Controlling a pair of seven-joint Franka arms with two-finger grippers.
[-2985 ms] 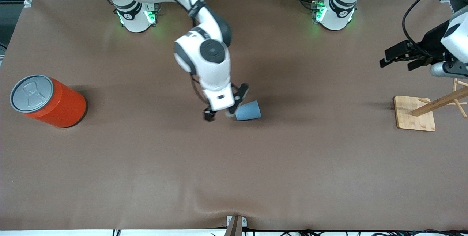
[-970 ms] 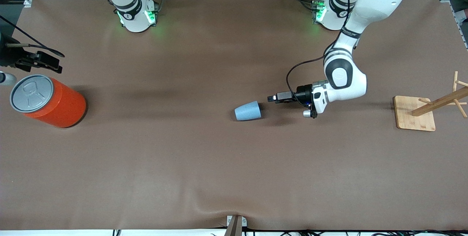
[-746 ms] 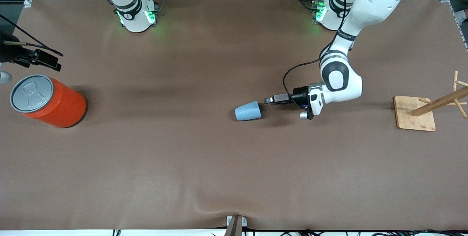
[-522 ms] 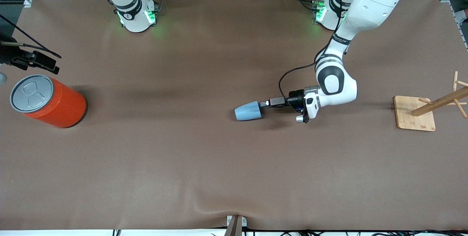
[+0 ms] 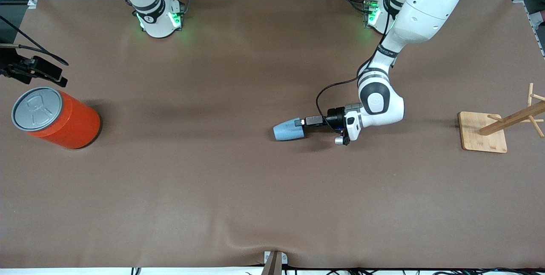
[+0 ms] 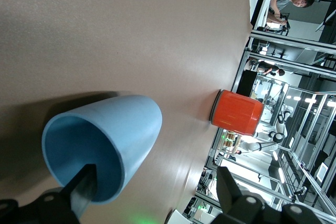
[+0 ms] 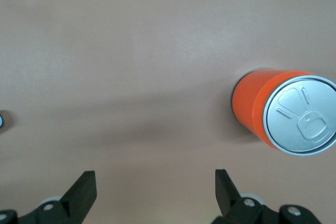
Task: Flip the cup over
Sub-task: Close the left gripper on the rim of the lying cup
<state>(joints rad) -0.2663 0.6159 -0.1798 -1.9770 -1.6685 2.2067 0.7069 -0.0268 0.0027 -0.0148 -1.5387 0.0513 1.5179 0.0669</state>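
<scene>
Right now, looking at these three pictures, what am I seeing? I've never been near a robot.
Two white robot arms stand at a brown table. One picture looks down from across the table; the other two come from cameras on the arms' wrists. A light-blue cup lies on its side mid-table. The left gripper is open, one finger poking into the cup's mouth, gripping nothing yet. The right gripper waits, open, by the orange can at the right arm's end. A wooden rack stands at the left arm's end.
</scene>
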